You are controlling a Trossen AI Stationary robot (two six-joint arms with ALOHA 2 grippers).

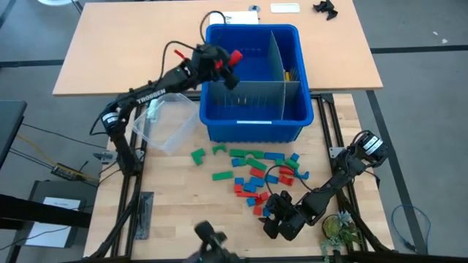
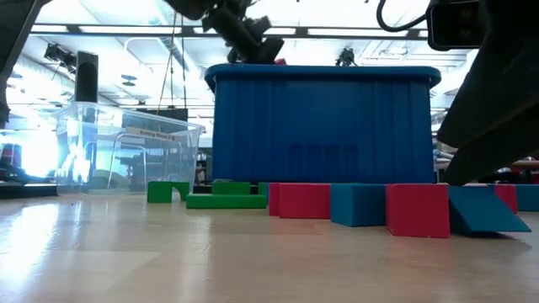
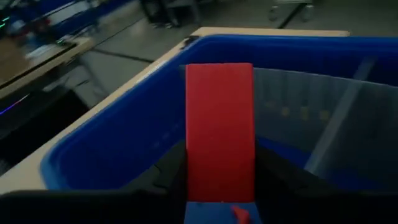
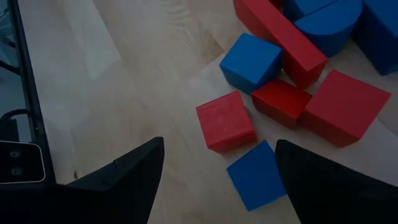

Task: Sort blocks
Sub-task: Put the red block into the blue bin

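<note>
Left gripper [image 1: 232, 64]: high view; pinching a red block [image 1: 236, 56] above the left compartment of the blue bin [image 1: 292, 120], just inside its left wall.
Right gripper [image 1: 274, 216]: high view; fingers spread wide, low over the near edge of the block pile.
Loose blocks [image 1: 252, 175]: high view; red, blue and green pieces scattered on the wooden table [image 1: 175, 204] in front of the bin; yellow pieces [image 1: 287, 74] lie in the bin's far right compartment.
Clear tub [image 1: 170, 120]: high view; beside the bin's left wall, under the left arm.
Low view: left gripper [image 2: 257, 46] above the bin's rim [image 2: 320, 74]; green, red and blue blocks [image 2: 417, 209] lined up before the bin; clear tub [image 2: 126, 156] to one side.
Left wrist view: red block [image 3: 219, 130] upright between the fingers [image 3: 165, 171], the bin's grey divider [image 3: 323, 118] behind it.
Right wrist view: spread fingers [image 4: 127, 171] flank a red cube [image 4: 225, 121] and a blue cube [image 4: 258, 175]; neither is touched.
</note>
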